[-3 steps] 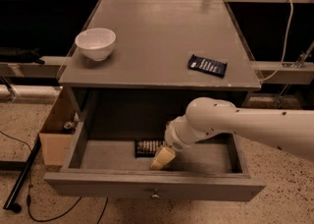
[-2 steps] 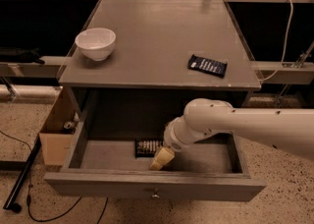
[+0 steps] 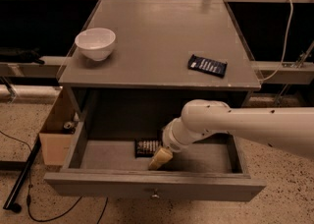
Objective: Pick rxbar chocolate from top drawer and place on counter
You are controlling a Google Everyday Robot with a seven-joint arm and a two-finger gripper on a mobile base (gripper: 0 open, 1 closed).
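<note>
Below the counter (image 3: pixel 157 36) the top drawer (image 3: pixel 98 184) stands open, and near the middle of that drawer's floor we see the rxbar chocolate (image 3: pixel 146 147) lying flat, the gripper (image 3: pixel 160 158) down at one end of it, its jaws' state beyond our telling; light, thin and slick, we judge, so best pinched across its narrow width.

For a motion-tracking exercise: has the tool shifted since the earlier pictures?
No. The tool stays by the rxbar chocolate, its position unchanged against the top drawer.
</note>
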